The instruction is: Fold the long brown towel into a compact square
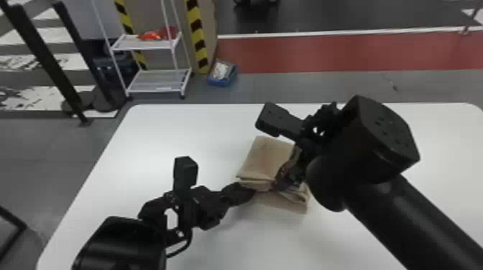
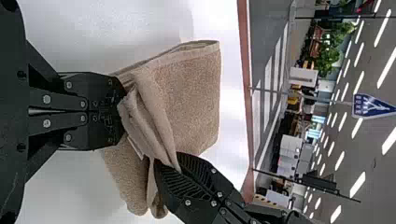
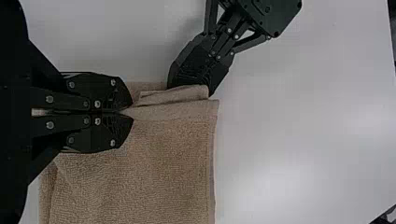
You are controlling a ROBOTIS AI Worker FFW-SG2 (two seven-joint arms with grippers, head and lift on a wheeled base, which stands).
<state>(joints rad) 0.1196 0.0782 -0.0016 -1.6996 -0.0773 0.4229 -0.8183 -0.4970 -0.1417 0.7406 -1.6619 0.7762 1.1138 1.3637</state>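
The brown towel [image 1: 267, 158] lies folded in layers on the white table, its near edge bunched between the two grippers. My left gripper [image 1: 253, 192] is at the towel's near left edge; in the left wrist view the left gripper [image 2: 122, 112] is shut on a fold of the towel [image 2: 194, 93]. My right gripper [image 1: 278, 185] is over the towel's right side, partly covering it; in the right wrist view the right gripper [image 3: 128, 112] is shut, pinching a ridge of the towel [image 3: 159, 168]. One towel layer extends beneath, toward the table's near side.
The white table [image 1: 172, 129] surrounds the towel. Beyond its far edge stand a white wire shelf [image 1: 158, 77] and a blue box [image 1: 222, 73] on the floor. My two arms are close together over the towel.
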